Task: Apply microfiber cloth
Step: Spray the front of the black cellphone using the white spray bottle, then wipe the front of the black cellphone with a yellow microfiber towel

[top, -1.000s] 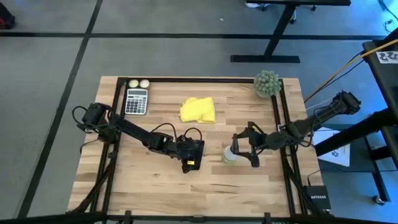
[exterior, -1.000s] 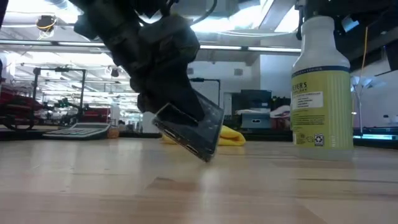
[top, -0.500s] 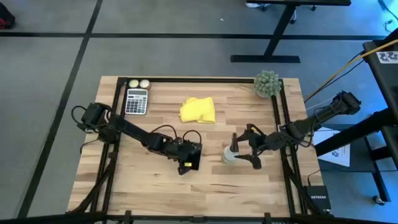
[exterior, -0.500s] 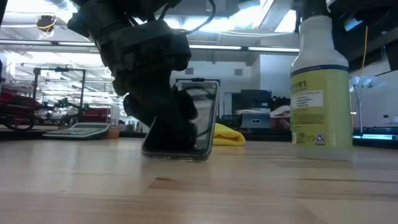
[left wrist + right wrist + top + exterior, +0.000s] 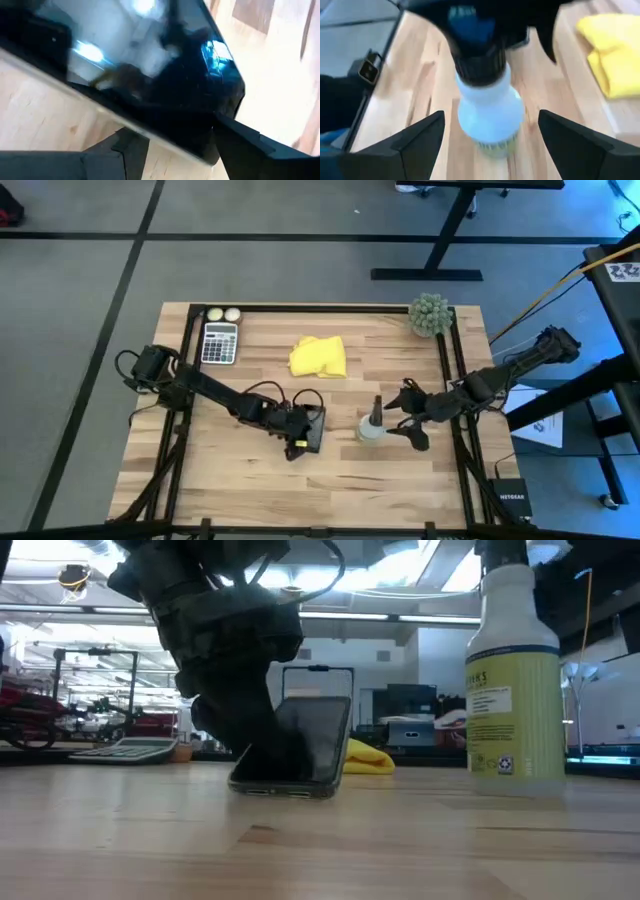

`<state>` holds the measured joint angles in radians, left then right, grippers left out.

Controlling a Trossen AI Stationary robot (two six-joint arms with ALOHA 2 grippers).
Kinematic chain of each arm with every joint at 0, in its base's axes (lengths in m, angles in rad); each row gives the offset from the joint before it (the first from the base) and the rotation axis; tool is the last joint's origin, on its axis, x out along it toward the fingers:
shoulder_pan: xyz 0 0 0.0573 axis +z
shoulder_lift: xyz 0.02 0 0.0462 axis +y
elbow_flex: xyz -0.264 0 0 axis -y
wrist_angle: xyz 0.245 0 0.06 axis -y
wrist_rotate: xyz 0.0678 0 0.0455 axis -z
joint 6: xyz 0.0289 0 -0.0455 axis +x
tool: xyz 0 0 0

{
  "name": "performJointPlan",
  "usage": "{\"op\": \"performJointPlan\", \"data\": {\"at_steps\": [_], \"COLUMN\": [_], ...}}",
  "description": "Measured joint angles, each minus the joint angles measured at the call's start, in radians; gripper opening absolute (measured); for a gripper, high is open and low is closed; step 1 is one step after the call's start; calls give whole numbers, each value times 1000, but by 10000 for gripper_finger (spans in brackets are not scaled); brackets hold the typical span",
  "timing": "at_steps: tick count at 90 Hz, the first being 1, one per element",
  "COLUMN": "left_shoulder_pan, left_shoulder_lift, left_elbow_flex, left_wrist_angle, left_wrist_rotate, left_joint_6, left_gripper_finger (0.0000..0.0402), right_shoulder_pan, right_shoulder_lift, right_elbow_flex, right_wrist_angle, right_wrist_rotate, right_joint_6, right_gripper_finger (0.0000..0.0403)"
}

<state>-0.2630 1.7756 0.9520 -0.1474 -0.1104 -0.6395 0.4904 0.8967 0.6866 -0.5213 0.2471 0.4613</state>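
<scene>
Microfiber cloth point(image 5: 318, 356), one, bright yellow and rumpled, lies untouched far back on the counter point(image 5: 250, 470), while the left gripper point(image 5: 303, 437) clamps one smartphone point(image 5: 313, 430) and the right gripper point(image 5: 402, 418) stands open beside one spray bottle point(image 5: 373, 426).

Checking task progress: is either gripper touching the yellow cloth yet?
No. In the high view the microfiber cloth lies alone; the left gripper is at the smartphone and the right gripper by the spray bottle.

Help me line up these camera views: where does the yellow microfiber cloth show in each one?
High view: microfiber cloth, far-centre table, right of the calculator.
Low view: a yellow sliver behind the smartphone.
Left wrist view: not in it.
Right wrist view: upper right corner.
Shared landmark: the spray bottle.
</scene>
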Motion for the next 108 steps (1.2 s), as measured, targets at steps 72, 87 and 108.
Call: {"op": "performJointPlan", "data": {"at_steps": [72, 87, 108], "left_shoulder_pan": [10, 19, 31], "left_shoulder_lift": [-148, -192, -169], "left_elbow_flex": [10, 11, -44], "left_wrist_angle": [-152, -209, -231], "left_wrist_rotate": [-37, -149, -176], "left_joint_6": [49, 115, 158], "left_gripper_finger": [191, 191, 191], "right_shoulder_pan": [0, 0, 0], "right_shoulder_lift": [-53, -55, -48], "right_elbow_flex": [181, 255, 241], "right_wrist_angle": [-188, -169, -107], "right_wrist_rotate": [-136, -135, -126], "right_joint_6": [66, 56, 67], "right_gripper_finger": [308, 308, 308]}}
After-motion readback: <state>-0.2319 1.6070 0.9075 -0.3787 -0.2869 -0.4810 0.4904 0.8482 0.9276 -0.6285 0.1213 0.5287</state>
